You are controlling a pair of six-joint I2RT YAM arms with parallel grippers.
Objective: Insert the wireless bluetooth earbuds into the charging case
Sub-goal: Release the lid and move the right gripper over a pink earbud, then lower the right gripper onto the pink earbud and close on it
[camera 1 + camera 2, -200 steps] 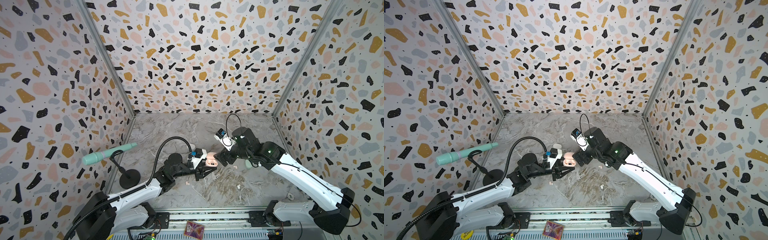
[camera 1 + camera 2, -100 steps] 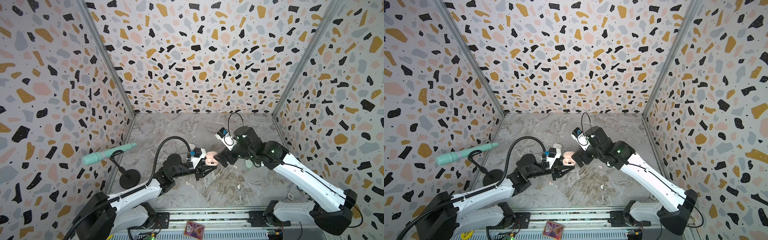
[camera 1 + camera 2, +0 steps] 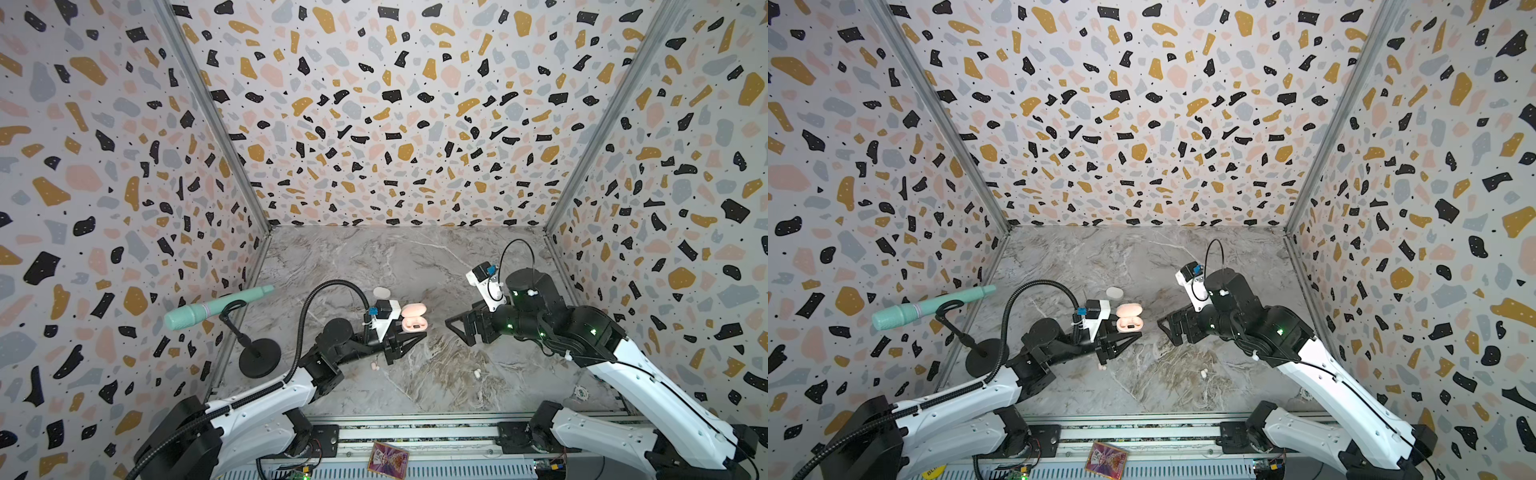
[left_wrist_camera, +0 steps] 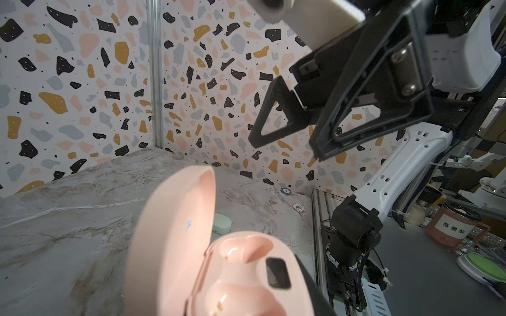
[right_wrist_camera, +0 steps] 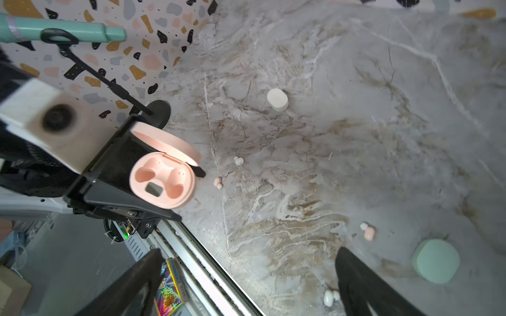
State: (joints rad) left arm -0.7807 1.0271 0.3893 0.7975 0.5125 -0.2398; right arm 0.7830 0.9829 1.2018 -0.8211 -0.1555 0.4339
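mic stand (image 3: 259,357) L | white case (image 3: 381,293) behind pink case (image 3: 414,318) | chip(?) (image 3: 582,392) R

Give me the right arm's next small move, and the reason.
Probably lower the open, empty right hand onto the pink earbud lying on the table beside it, then close on it. The left hand holds the pink charging case with its lid open, both wells are empty, and that earbud looks nearest the right hand.
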